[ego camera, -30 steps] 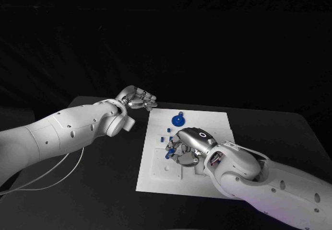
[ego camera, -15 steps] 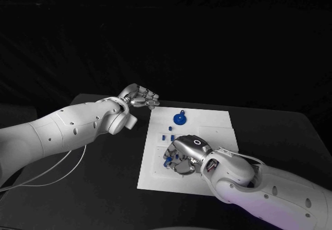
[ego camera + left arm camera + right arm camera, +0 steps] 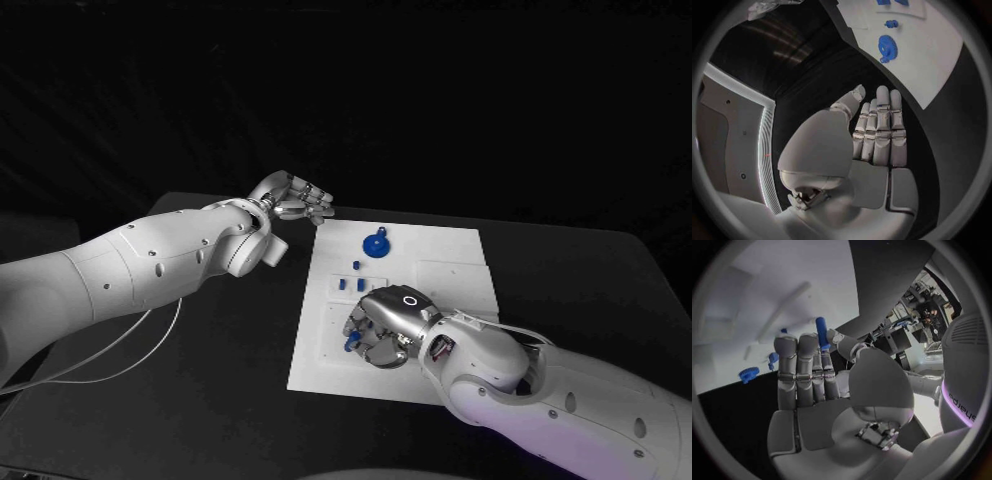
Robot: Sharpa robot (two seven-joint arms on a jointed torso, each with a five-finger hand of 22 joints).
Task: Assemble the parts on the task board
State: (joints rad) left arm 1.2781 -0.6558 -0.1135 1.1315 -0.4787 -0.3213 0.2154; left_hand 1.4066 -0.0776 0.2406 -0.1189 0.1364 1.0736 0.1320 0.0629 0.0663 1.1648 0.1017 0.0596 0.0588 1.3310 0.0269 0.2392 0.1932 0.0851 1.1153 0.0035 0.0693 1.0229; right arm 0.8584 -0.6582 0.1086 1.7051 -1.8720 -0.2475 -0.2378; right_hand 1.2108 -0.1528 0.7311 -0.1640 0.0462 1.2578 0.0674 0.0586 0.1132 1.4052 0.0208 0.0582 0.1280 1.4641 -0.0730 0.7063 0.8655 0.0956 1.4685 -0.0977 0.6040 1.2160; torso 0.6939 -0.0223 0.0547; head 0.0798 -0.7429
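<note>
Since a second ago the right hand (image 3: 382,330) has been sliding toward the near left part of the task board (image 3: 447,262), and it is now hanging lower over the plate than before; the left hand (image 3: 293,203) has stayed where it was.

Going from left to right in the head view, the left arm (image 3: 130,265) is reaching in over the black table (image 3: 231,350), and its hand is hovering just beyond the board's far left corner. That hand is holding nothing, its fingers (image 3: 882,130) lying straight and side by side, released.

Next, the white board is lying in the middle of the table. A blue gear (image 3: 375,247) is lying on its far part, and small blue pegs (image 3: 346,284) are standing nearer, in the left half.

The right hand is hanging over the board's near left area, just beside those pegs. In the right wrist view it is pinching a slim blue pin (image 3: 822,333) between thumb and fingers, the pin sticking up past the fingertips (image 3: 798,342) over the white plate. Whether the pin is touching the board cannot be told.
</note>
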